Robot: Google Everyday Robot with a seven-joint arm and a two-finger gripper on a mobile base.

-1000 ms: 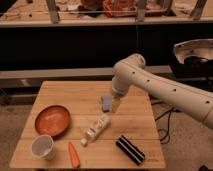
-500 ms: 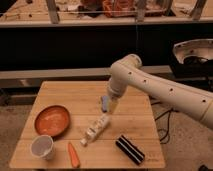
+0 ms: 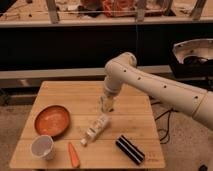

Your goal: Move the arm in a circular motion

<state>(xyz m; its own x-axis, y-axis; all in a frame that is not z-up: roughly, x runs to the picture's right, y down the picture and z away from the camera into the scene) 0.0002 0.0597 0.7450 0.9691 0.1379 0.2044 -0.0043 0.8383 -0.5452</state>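
The large white tube-shaped arm [image 3: 165, 87] comes in from the right edge and bends at a rounded joint [image 3: 120, 65] over the wooden table [image 3: 65, 95]. Small dark dots run along its link. Its pale yellowish tip, the gripper [image 3: 108, 104], points down over the middle of the table, just above and behind a small white bottle [image 3: 96, 128] that lies on its side.
On the table are an orange bowl [image 3: 52, 120] at the left, a white cup [image 3: 43, 147] at the front left, a carrot [image 3: 73, 154] beside it, and a black striped block [image 3: 130, 149] at the front right. A dark shelf runs behind the table.
The arm's elbow and tip have shifted a little to the left over the table. A small blue thing seen near the tip earlier no longer shows. The table's things have not moved.
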